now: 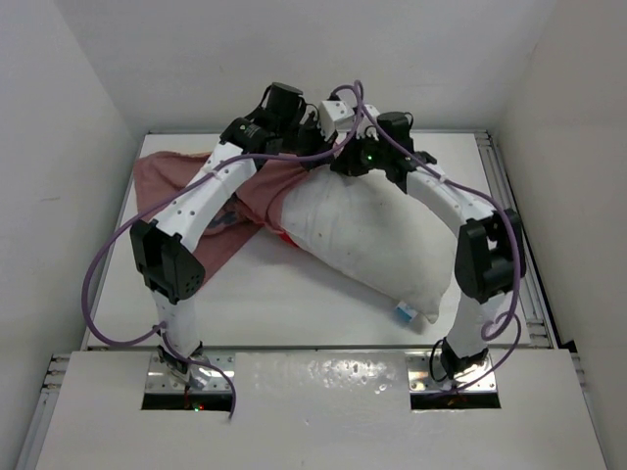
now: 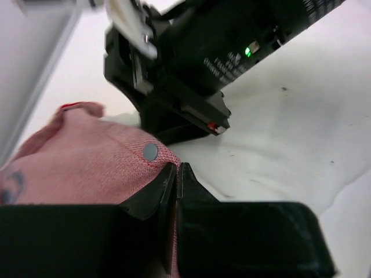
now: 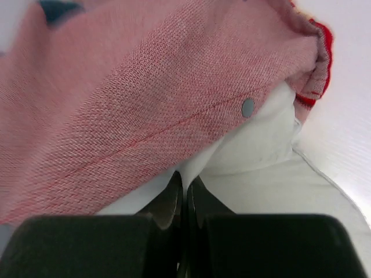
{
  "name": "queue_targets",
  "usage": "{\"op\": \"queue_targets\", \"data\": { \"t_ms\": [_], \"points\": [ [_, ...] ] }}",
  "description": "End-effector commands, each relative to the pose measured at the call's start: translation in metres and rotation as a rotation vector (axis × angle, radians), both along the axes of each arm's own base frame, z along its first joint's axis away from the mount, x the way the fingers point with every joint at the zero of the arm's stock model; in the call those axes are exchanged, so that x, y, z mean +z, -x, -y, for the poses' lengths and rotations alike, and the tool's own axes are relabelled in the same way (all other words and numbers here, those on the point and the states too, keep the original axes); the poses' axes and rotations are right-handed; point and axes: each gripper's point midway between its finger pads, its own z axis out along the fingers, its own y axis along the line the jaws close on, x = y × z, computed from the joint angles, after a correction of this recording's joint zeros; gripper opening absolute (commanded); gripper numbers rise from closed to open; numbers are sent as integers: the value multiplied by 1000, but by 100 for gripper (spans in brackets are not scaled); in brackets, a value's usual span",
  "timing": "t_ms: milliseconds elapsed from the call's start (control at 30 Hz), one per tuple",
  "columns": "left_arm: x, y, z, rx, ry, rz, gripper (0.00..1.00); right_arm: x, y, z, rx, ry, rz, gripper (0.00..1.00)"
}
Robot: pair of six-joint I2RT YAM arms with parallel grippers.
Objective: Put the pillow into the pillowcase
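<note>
From above I can't see either set of fingertips: the wrists and purple cables (image 1: 359, 98) bunch over the far end of the pillow (image 1: 372, 240), and the left arm (image 1: 201, 196) covers a strip of the pillowcase (image 1: 167, 176). The tag (image 1: 404, 313) at the pillow's near corner is too small to read.

On the left wrist camera the left gripper (image 2: 177, 172) meets the pillowcase hem. I can't tell whether cloth is pinched (the jaws look pressed together). The dark blue print (image 2: 7, 186) is blurred and cut by the left edge.

Under the right gripper (image 3: 185, 180) the fabric runs off the top and left edges, cropping another blue patch (image 3: 58, 8).
</note>
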Motion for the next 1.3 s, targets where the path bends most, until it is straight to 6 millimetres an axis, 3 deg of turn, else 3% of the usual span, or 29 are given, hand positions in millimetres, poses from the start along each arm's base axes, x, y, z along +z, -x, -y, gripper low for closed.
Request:
{"op": "queue_targets", "data": {
  "t_ms": [0,67,100,200,267,300,333,400,433,467,500,533,567,667,700,733,767,800,833,867,900,933,967,1000,1033,1133,1167,1200,1267],
  "points": [
    [21,31,34,-167,147,-53,0,146,2,-22,-2,-420,311,0],
    [22,30,35,-160,153,-51,0,152,-3,-8,-60,-489,321,0],
    [21,29,35,-161,151,-50,0,170,-4,-3,-97,-550,347,0],
    [28,32,38,-190,168,-39,0,170,-11,8,-202,-611,352,0],
    [27,34,41,-219,172,-32,0,147,-21,9,-261,-602,282,0],
    [27,34,42,-225,171,-26,0,121,-31,8,-289,-575,228,0],
    [23,31,40,-215,160,-21,9,110,-38,10,-303,-557,196,0],
    [14,21,33,-151,113,-5,40,73,-41,10,-288,-471,89,35],
    [11,20,25,-132,88,-7,66,51,-38,10,-262,-407,10,52],
    [9,18,20,-129,62,9,72,38,-38,15,-241,-316,20,78],
    [7,16,13,-119,45,11,78,39,-38,20,-240,-263,31,89],
    [5,13,3,-100,31,-2,80,23,-34,33,-252,-150,29,99],
    [6,12,-2,-87,26,-3,81,17,-31,41,-258,-95,27,99],
    [3,-1,-24,-2,-17,3,81,15,-23,73,-290,21,66,99],
    [1,-4,-31,23,-26,0,76,14,-22,84,-300,32,64,96],
    [1,-7,-35,44,-31,3,68,22,-18,86,-278,27,76,66],
    [-2,-14,-43,105,-44,5,43,28,-19,93,-283,18,79,41],
    [-1,-26,-50,159,-37,28,28,33,-22,102,-304,11,80,19],
    [-2,-35,-55,214,-31,33,16,34,-23,105,-318,2,71,6],
    [-2,-47,-64,307,-30,41,10,38,-26,109,-327,1,77,11],
    [-1,-59,-69,351,-20,56,10,48,-33,117,-351,-7,94,23],
    [-1,-64,-70,367,-20,60,16,49,-35,120,-361,-6,86,60],
    [-3,-67,-69,364,-29,56,38,45,-40,128,-388,4,73,72],
    [-8,-67,-68,353,-47,45,45,55,-46,137,-418,7,88,83],
    [-13,-65,-67,318,-81,62,51,51,-45,143,-440,20,62,98],
    [-38,-51,-70,280,-185,82,62,43,-48,172,-512,60,41,99],
    [-34,-49,-79,294,-222,134,70,37,-47,179,-533,71,27,99],
    [-49,-46,-80,290,-243,134,75,32,-48,194,-575,85,10,99],
    [-48,-49,-83,311,-220,165,88,22,-52,213,-644,100,-27,99]
  ]
}}
